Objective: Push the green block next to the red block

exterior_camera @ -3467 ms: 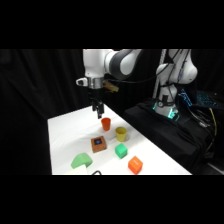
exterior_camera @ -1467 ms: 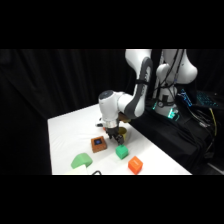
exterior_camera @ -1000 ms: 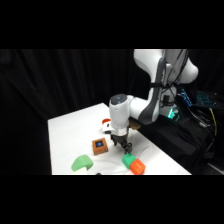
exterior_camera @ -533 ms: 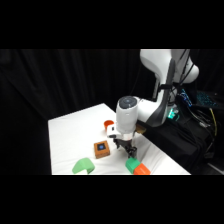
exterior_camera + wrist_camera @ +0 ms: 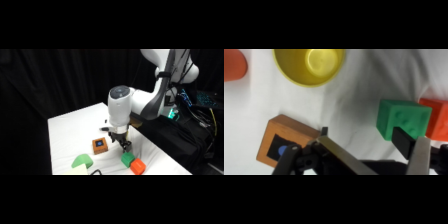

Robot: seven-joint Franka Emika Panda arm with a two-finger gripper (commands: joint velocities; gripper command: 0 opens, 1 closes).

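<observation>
Arm: the white arm (image 5: 150,102) reaches from the upper right of the side view over the white table (image 5: 70,132); its wrist points down near the table's front edge.

Gripper: the gripper (image 5: 123,145) hangs low over the table between the brown block and the green block; in the wrist view (image 5: 371,150) its two fingers stand apart, nothing held between them; one finger (image 5: 416,150) lies against the near face of the green block, the other (image 5: 339,154) lies by the corner of the brown block.

Green block: the green block (image 5: 128,158) (image 5: 402,120) sits on the table near its front edge; it is just beside the red block, the two faces touching or nearly so in both views; I cannot tell which.

Red block: the red block (image 5: 137,166) (image 5: 438,117) is the nearest thing to the front edge in the side view; partly cut by the right edge in the wrist view.

Brown block: a brown block with a black square bearing a round blue spot on top (image 5: 100,145) (image 5: 284,140) lies just beside the gripper, on the side away from the green block.

Other things: a pale green block with a rounded top (image 5: 81,161) lies at the front edge, apart from the brown block; a yellow bowl (image 5: 310,65) and part of an orange-red thing (image 5: 234,64) show at the top of the wrist view, well apart from the two small blocks.
</observation>
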